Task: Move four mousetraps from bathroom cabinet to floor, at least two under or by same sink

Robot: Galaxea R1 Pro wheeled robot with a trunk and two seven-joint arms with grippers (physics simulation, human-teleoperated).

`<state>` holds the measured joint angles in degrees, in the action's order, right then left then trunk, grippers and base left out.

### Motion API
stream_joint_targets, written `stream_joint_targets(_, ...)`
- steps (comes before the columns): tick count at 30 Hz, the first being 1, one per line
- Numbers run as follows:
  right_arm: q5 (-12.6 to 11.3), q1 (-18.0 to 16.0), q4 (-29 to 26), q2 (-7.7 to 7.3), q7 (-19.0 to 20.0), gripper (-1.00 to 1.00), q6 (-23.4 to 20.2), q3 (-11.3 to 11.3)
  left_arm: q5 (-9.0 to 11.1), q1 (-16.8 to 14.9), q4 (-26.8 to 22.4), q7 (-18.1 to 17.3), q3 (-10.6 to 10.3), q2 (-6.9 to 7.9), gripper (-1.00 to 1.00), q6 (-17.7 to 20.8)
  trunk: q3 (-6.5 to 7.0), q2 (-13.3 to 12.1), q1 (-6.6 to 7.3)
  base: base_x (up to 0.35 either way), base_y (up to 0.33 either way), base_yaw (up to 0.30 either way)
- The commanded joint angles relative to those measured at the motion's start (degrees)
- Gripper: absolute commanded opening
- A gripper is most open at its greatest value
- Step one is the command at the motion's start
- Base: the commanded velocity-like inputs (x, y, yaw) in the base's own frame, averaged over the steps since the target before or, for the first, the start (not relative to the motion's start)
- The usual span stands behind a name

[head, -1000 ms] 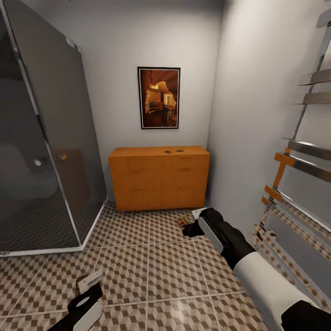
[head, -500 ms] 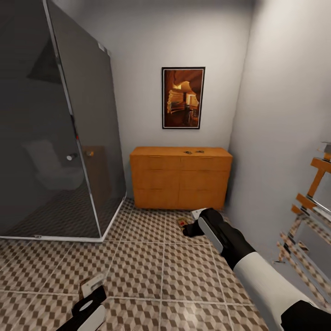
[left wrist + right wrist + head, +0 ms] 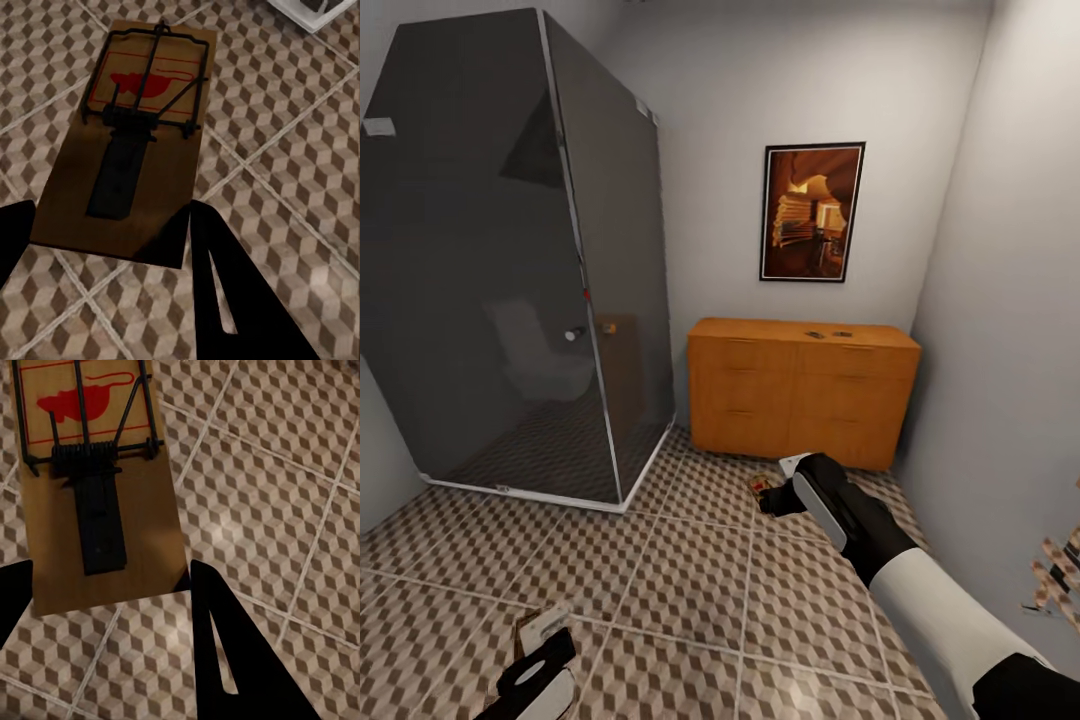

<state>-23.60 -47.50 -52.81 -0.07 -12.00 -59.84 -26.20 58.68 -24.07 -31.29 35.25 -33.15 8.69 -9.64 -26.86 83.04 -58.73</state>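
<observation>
My left gripper [image 3: 548, 640] hangs low over the cube-patterned bathroom floor [image 3: 690, 580], shut on a mousetrap [image 3: 543, 622]. The left wrist view shows that mousetrap [image 3: 142, 135] flat between the dark fingers [image 3: 217, 285], above the tiles. My right gripper [image 3: 772, 497] is stretched forward near the orange-brown cabinet [image 3: 800, 405] and is shut on a second mousetrap [image 3: 758, 486]. In the right wrist view that mousetrap [image 3: 97, 487] has a red mouse print and sits in the right gripper [image 3: 105, 585]. Two more mousetraps [image 3: 815, 334] [image 3: 842, 334] lie on the cabinet top.
A dark glass shower cabin [image 3: 520, 270] fills the left corner. A framed picture [image 3: 812, 212] hangs above the cabinet. The grey wall [image 3: 1010, 330] runs close along the right, with part of a rack [image 3: 1055, 570] at its foot. A white object's corner [image 3: 311, 11] lies on the tiles.
The camera has turned left, so the shower, cabinet and picture slid right and the wall rack has almost left the picture. Both arms keep their place, each still holding its mousetrap.
</observation>
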Motion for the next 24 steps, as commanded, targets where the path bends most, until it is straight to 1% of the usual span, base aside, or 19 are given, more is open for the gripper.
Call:
stream_joint_targets(1,-0.78,-0.05,0.03,-0.16,-0.63,-1.00,-0.16,-0.09,1.50,-0.02,-0.05,0.25,-0.43,0.93,-1.00,-0.85,-0.07,0.04,0.00,0.000,0.000,0.289)
stream_joint_targets(2,-0.77,-0.05,0.13,-0.24,-0.64,-1.00,-0.16,-0.08,2.30,0.00,-0.04,0.22,-0.41,1.40,-1.00,-1.26,-0.07,0.04,0.00,0.000,0.000,0.289)
stream_joint_targets(3,-0.67,-0.05,0.68,-0.39,-0.64,-1.00,-0.16,-0.04,5.70,0.03,0.01,0.14,-0.39,2.98,-1.00,-2.51,-0.07,0.04,0.00,0.000,0.000,0.289)
stream_joint_targets(4,-0.57,-0.05,1.08,-0.44,-0.65,-1.00,-0.16,-0.02,8.35,0.05,0.01,0.00,-0.40,4.17,-1.00,-3.07,-0.07,0.04,0.00,0.000,0.000,0.289)
stream_joint_targets(6,-0.51,-0.05,1.35,-0.48,-0.65,-1.00,-0.16,-0.04,10.88,0.06,0.00,-0.36,-0.41,5.24,-1.00,-3.46,-0.07,0.04,0.00,0.000,0.000,0.289)
stream_joint_targets(7,-0.52,-0.05,1.53,-0.49,-0.68,-1.00,-0.16,-0.05,13.04,0.06,0.03,-1.08,-0.41,6.11,-1.00,-3.73,-0.07,0.04,0.00,0.000,0.000,0.289)
stream_joint_targets(8,-0.52,-0.05,1.66,-0.48,-0.72,-1.00,-0.16,-0.06,14.70,0.07,0.07,-2.18,-0.42,6.73,-1.00,-3.92,-0.07,0.04,0.00,0.000,0.000,0.289)
stream_joint_targets(9,-0.52,-0.05,1.75,-0.49,-0.76,-1.00,-0.16,-0.07,15.84,0.07,0.22,-3.47,-0.42,7.12,-1.00,-4.04,-0.07,0.04,0.00,0.000,0.000,0.289)
stream_joint_targets(12,-0.50,-0.05,1.85,-0.52,-0.80,-1.00,-0.16,-0.07,17.06,0.07,0.98,-5.85,-0.42,7.54,-1.00,-4.15,-0.07,0.04,0.00,0.000,0.000,0.289)
stream_joint_targets(15,-0.49,-0.05,1.89,-0.54,-0.82,-1.00,-0.16,-0.08,17.54,0.07,1.81,-7.21,-0.42,7.71,-1.00,-4.21,-0.07,0.04,0.00,0.000,0.000,0.289)
stream_joint_targets(24,-0.57,-0.05,1.92,-0.46,-1.07,-1.00,-0.16,-0.08,17.89,0.07,2.45,-8.16,-0.42,7.79,-1.00,-4.25,-0.07,0.04,0.00,0.000,0.000,0.289)
